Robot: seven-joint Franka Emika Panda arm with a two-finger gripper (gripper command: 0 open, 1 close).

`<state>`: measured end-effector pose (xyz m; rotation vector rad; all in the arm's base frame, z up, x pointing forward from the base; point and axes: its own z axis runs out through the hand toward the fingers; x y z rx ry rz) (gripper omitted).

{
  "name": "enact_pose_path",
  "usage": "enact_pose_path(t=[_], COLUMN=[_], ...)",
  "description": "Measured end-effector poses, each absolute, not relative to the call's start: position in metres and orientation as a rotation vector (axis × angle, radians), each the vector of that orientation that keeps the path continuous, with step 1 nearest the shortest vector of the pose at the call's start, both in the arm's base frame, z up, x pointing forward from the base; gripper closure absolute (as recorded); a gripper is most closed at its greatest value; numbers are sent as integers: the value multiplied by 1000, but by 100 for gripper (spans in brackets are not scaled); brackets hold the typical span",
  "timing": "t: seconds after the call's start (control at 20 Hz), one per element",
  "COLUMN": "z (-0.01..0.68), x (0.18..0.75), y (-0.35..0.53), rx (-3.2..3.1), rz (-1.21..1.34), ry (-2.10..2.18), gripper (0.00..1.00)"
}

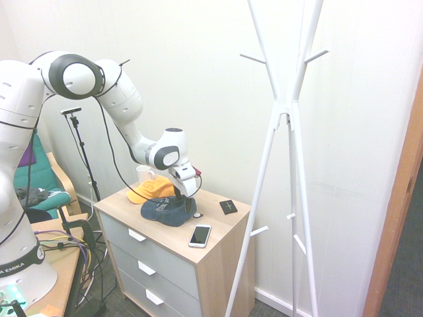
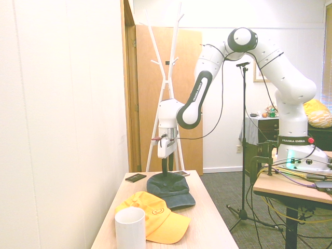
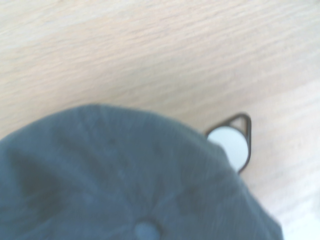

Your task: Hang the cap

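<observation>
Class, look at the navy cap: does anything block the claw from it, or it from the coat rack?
Nothing visible separates the claw from the navy baseball cap. Toward the white coat rack, the smartphone lies flat on the dresser top; lifting should clear it.

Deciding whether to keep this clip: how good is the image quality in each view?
First exterior view: sharp enough, wall pale and washed out. Second exterior view: wall and ceiling near white, yellow cap still clear. Wrist view: navy cap and wood grain soft, out of focus.
</observation>
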<state>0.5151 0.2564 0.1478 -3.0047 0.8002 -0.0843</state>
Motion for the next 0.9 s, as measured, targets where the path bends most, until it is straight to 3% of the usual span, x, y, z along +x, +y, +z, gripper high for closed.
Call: enact_pose_path(t=[0.9], z=[146], x=[510], y=[275], rx=[-3022], rz=[-98], ry=[746], gripper=[100])
